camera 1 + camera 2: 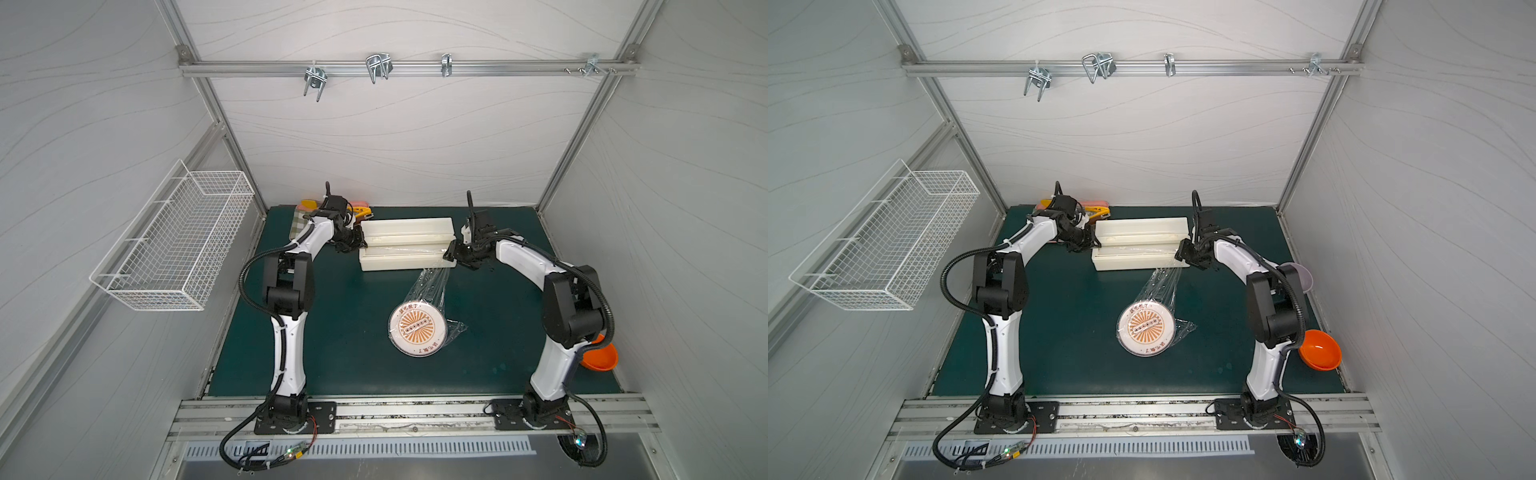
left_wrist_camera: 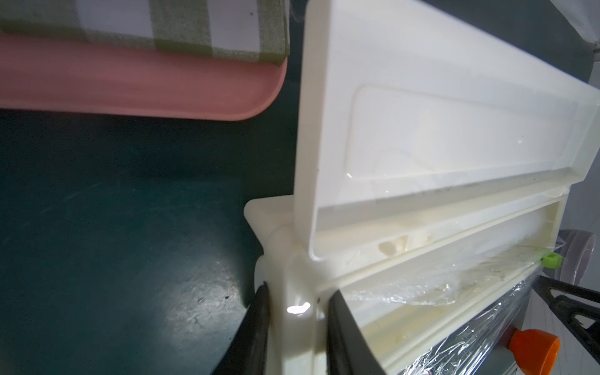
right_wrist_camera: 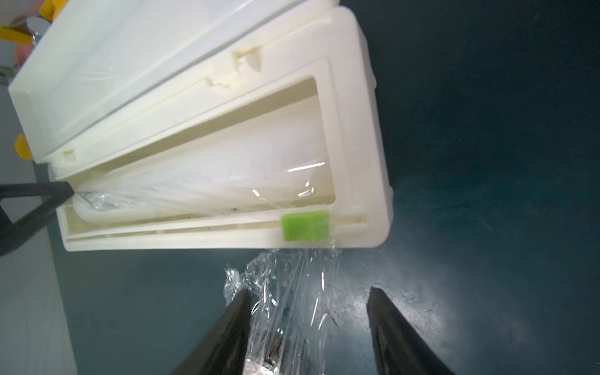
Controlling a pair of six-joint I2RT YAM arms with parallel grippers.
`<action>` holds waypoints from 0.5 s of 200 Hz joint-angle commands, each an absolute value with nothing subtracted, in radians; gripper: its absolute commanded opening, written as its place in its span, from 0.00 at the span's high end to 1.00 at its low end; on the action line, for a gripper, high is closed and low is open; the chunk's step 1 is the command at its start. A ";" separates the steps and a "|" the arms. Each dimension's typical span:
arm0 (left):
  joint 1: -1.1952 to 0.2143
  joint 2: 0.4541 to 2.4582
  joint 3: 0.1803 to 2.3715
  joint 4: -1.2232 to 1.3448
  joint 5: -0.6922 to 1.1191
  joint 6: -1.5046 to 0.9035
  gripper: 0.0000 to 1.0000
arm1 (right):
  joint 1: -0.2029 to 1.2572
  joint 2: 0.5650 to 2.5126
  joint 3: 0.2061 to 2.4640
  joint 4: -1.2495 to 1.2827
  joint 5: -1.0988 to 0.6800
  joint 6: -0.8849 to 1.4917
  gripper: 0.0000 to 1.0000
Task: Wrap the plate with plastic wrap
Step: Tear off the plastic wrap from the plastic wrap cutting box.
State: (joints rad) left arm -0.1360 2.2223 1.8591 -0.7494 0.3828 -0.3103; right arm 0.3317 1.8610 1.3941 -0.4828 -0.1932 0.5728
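1. I see the plate [image 1: 417,328] lying flat on the green mat [image 1: 340,345]. It is near the centre line and below the middle of both top views, well apart from both claws.
2. The plastic wrap [image 1: 433,282] runs as a narrow, bunched band from the right end of the dispenser box [image 1: 405,245] down to the plate's upper edge. Glossy film lies over the plate, and a crumpled tail sticks out at its right side.
3. The dispenser box lies across the centre of the frame, above the plate. Its lid is swung open toward the back wall.
4. At the bottom of the left wrist view, the left gripper [image 2: 298,328] has a dark finger on each side of the box's end wall. It is clamped on the dispenser box.
5. At the bottom of the right wrist view, the right gripper [image 3: 308,292] has its fingers well apart, pinching nothing. The wrap band passes between them, close to the finger on the frame's left. I cannot tell whether it touches that finger.
6. The green slider [image 3: 305,225] sits near the end of the box's track, just above where the wrap leaves the box.
7. An orange bowl [image 1: 1320,349] sits at the mat's right edge, beside the right arm.
8. A pink tray with a green-checked cloth on it lies at the mat's upper left, near the left arm.
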 commanded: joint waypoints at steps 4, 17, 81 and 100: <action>-0.133 2.271 1.802 -0.857 0.240 -0.298 0.96 | 0.325 1.911 1.401 -0.434 -0.239 0.662 0.44; -0.133 2.273 1.801 -0.857 0.236 -0.295 0.96 | 0.323 1.926 1.398 -0.421 -0.236 0.666 0.48; -0.125 2.273 1.778 -0.850 0.224 -0.285 0.98 | 0.318 1.989 1.349 -0.402 -0.197 0.668 0.95; -0.125 2.273 1.772 -0.847 0.218 -0.278 0.98 | 0.337 2.013 1.337 -0.419 -0.186 0.656 1.00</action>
